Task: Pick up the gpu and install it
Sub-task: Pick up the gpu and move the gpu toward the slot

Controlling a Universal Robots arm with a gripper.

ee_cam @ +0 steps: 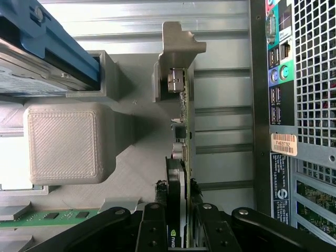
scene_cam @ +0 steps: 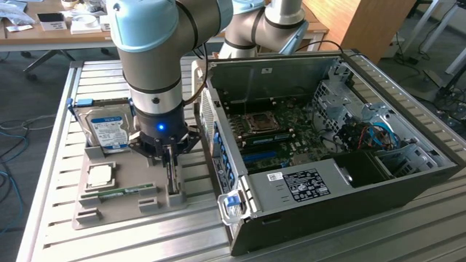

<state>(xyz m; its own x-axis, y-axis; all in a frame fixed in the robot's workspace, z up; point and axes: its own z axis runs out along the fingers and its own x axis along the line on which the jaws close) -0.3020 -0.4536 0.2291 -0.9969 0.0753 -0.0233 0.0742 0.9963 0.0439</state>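
Wrist view lets us look straight down along the gpu (ee_cam: pixel 185 131), which stands on its long edge in a slot of the grey printed holder (ee_cam: pixel 136 147). The tool (ee_cam: pixel 179 189) stands over it with one black finger on each face of the card. The fingers (ee_cam: pixel 153 220) lie against the fan side and the board side with no gap that we can make out. So we read the tool as pinching the gpu, though how firm the squeeze is we cannot tell.

In the exterior view the card sits low in the holder on the ribbed metal desk (scene_cam: pixel 145 240). It is just beside the open computer case (scene_cam: pixel 320 213), on the exterior view's left of it. A hard drive (scene_cam: pixel 109 131) stands in the same holder, and a memory stick (scene_cam: pixel 120 192) lies flat in it, nearer to the camera.

We judge that the step in hand is the pick-up: the grasp looks made, but the card is not yet raised and nothing of the install is done. Taking it out calls, in our opinion, for a pull straight along the slot, because a tilted pull could jam the card against the holder walls. It calls also for a grip that does not slide on the thin board, and for care with the case wall, which is very near.
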